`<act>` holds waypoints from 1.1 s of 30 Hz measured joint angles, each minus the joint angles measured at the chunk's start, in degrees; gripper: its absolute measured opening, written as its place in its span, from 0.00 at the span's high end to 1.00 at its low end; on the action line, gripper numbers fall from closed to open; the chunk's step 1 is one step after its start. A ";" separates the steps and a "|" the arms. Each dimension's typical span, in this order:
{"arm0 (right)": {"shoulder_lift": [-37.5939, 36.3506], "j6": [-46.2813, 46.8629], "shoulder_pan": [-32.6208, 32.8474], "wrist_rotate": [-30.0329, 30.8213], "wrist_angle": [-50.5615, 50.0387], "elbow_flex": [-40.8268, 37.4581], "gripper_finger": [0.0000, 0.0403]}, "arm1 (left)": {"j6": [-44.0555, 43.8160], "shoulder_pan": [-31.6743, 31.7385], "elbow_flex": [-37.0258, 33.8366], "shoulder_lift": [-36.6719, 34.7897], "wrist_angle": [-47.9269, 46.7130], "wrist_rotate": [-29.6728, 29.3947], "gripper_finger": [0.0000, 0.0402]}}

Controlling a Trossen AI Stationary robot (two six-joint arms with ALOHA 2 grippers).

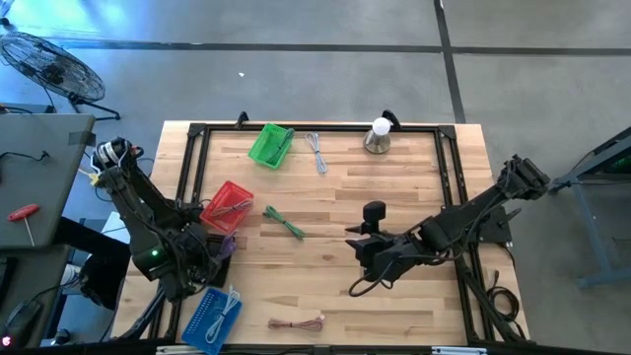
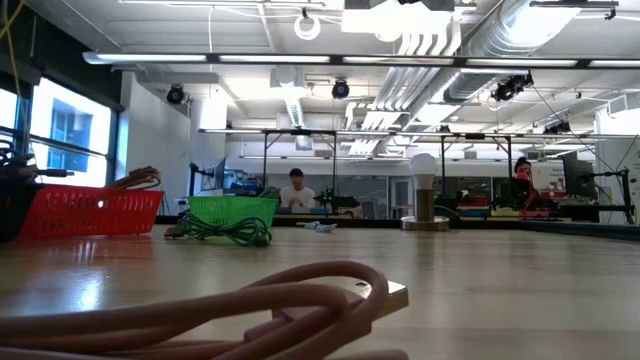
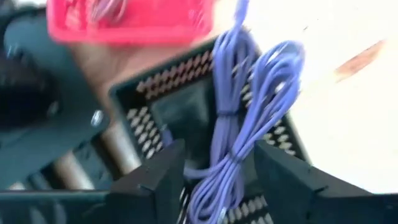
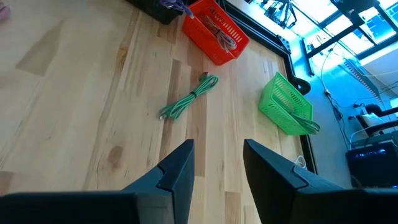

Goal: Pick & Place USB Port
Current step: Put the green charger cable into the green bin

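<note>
My left gripper [image 3: 219,180] is open over a black mesh basket [image 3: 186,93] at the table's left edge. A looped purple cable [image 3: 239,106] passes between its fingers and lies across the basket. In the high view this gripper [image 1: 225,247] is just below the red basket [image 1: 228,205]. My right gripper [image 4: 217,168] is open and touches nothing. It hovers over bare wood near the table's middle [image 1: 353,242], pointing toward a green cable [image 4: 189,96]. My left gripper has one finger [image 3: 155,177] on each side of the purple cable bundle [image 3: 217,168], coming from above the black basket. Blur hides whether the fingers touch the cable. The bundle lies across the basket rim.
A green basket [image 1: 271,145], a white cable [image 1: 317,153] and a lamp [image 1: 379,135] stand near the far edge. A blue basket [image 1: 212,318] and a pinkish cable [image 1: 296,322] lie at the near edge. A black frame [image 1: 315,127] borders the table.
</note>
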 joint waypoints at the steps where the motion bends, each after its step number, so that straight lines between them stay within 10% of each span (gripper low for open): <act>1: 0.00 0.00 0.00 0.00 0.00 0.00 0.68 | 0.66 0.00 0.00 -0.02 0.10 -2.07 0.52; 16: 0.00 0.57 -0.51 -2.58 1.14 0.00 0.68 | 27.20 0.07 13.96 -1.77 -8.09 -36.23 0.47; 33: 9.07 -0.76 -20.79 -40.06 27.48 0.11 0.68 | 38.87 0.04 15.56 -1.75 -8.95 -54.92 0.47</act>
